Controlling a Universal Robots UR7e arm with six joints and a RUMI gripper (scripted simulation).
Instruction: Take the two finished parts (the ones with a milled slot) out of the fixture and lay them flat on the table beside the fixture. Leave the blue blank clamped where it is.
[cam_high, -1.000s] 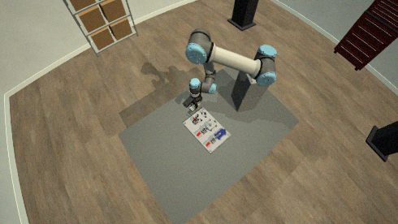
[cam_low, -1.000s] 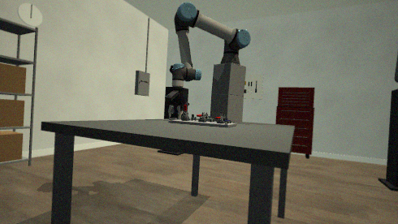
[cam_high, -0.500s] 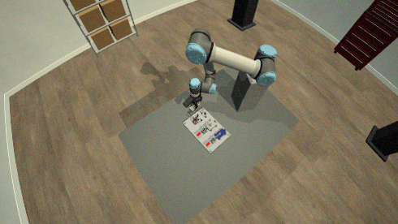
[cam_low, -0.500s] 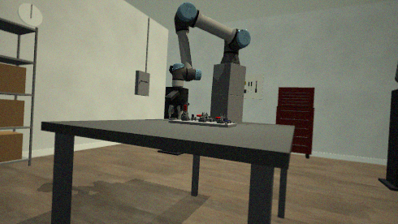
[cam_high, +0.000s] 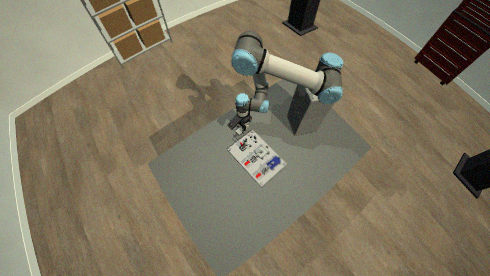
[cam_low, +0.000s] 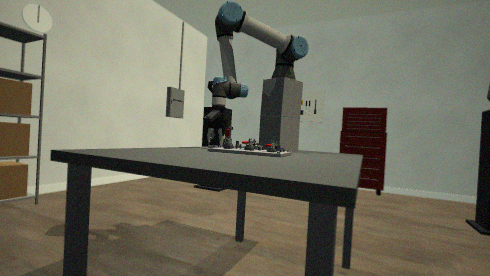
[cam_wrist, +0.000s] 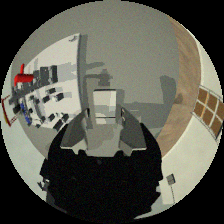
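My gripper (cam_high: 240, 132) (cam_low: 215, 141) (cam_wrist: 105, 108) is open, pointing down just off the fixture's end. A pale grey block (cam_wrist: 105, 104), one finished part, lies between the fingertips with a narrow gap on each side; it appears to be flat on the table. The fixture (cam_high: 270, 175) (cam_low: 260, 152) (cam_wrist: 70, 101) is a white plate with dark clamps and red handles. Another pale part (cam_high: 263, 152) sits in its middle station. The blue blank (cam_high: 273, 162) (cam_wrist: 25, 115) sits in the far end station. Its milled slots are too small to make out.
The grey table (cam_high: 200, 200) (cam_low: 150, 161) (cam_wrist: 125, 40) carries the fixture. A red clamp handle (cam_low: 228, 133) (cam_wrist: 23, 78) stands up at the station nearest the gripper. The arm's pedestal (cam_high: 302, 112) (cam_low: 281, 112) stands behind the table. Shelving and a red cabinet are farther off.
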